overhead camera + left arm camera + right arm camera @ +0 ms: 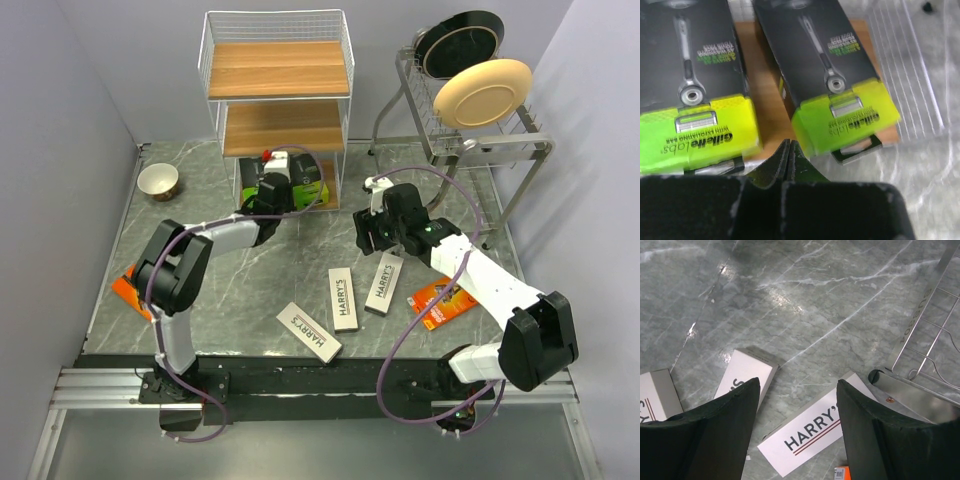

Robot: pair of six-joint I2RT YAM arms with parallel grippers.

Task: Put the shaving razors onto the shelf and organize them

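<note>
Your left tool is pinched shut on nothing, just before the two black lime-ended boxes sitting on the bottom tier of the shelf; your right tool hangs open over a white HARRY'S box lying on the bench. You seem to be nudging the lime-ended boxes into place with the shut left tool, while the right tool waits still. The other HARRY'S boxes and orange packs wait nearby.
</note>
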